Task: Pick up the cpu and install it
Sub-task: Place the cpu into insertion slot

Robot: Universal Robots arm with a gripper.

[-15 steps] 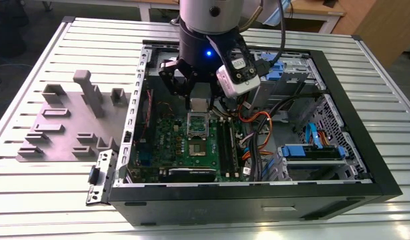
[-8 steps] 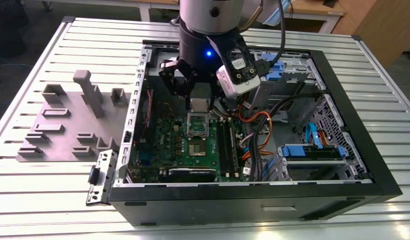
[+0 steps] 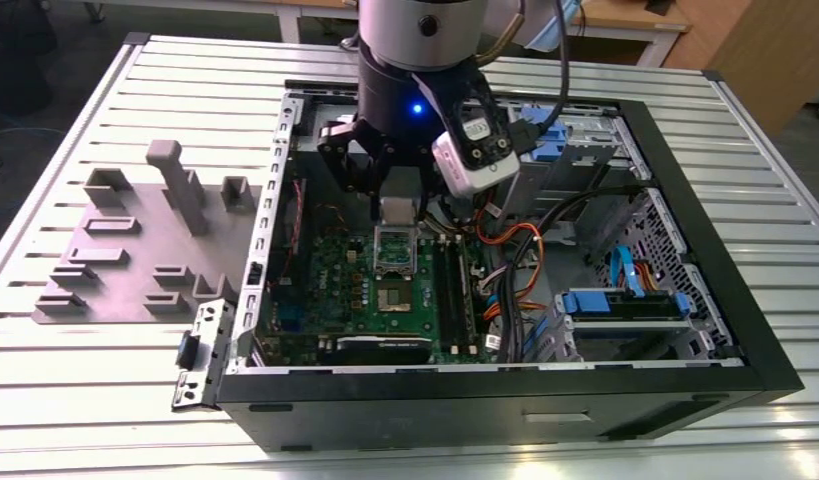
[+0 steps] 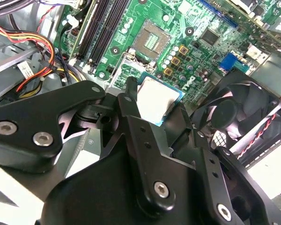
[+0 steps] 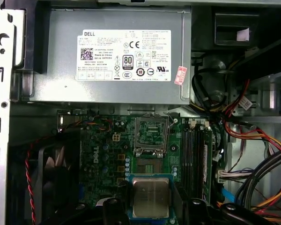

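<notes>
My gripper [image 3: 398,222] hangs inside the open computer case, low over the green motherboard [image 3: 340,292]. It is shut on the cpu [image 5: 151,197], a small square chip with a silvery top; black fingers [image 5: 114,206] flank it on two sides. In the second wrist view the cpu [image 4: 155,97] shows between the black gripper links. The open cpu socket [image 5: 152,162] lies just beyond the chip, its metal frame [image 5: 152,133] flipped up. The socket [image 4: 151,42] also shows bare in the second wrist view.
A grey power supply [image 5: 117,56] fills the case end past the socket. Memory slots [image 5: 196,159] and coloured cables [image 5: 257,140] run beside it, and a black fan [image 4: 239,112] sits on the other side. A grey plate with holder blocks [image 3: 142,240] lies outside the case.
</notes>
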